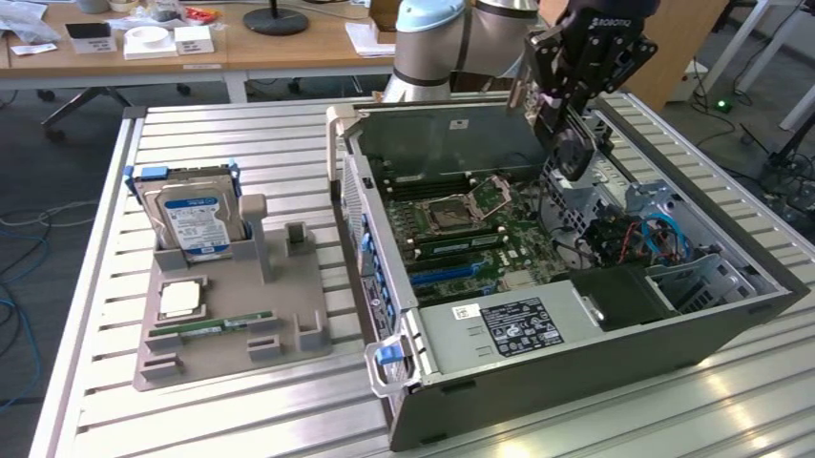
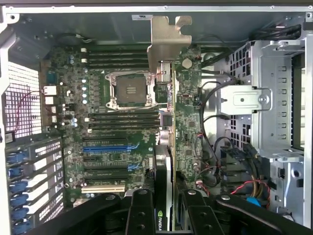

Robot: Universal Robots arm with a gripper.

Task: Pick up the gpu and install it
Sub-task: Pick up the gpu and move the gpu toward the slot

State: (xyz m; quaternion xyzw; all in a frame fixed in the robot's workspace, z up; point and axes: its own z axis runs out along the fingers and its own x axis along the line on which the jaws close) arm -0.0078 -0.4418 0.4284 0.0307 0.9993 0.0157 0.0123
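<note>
Gripper on a robot arm holds the gpu on edge above the open case, over the far part of the motherboard and toward the exterior view's right. In the wrist view, black fingers press against both faces of the card, clamping it between them. Its silvery bracket points toward the case's far wall. The CPU socket lies just beside the card's line. The gpu appears to hang clear of the slots, though the angle leaves that unsure. Well apart on the slatted table, at the exterior view's left, a grey tray carries a hard drive standing upright and a RAM stick standing on its long edge.
</note>
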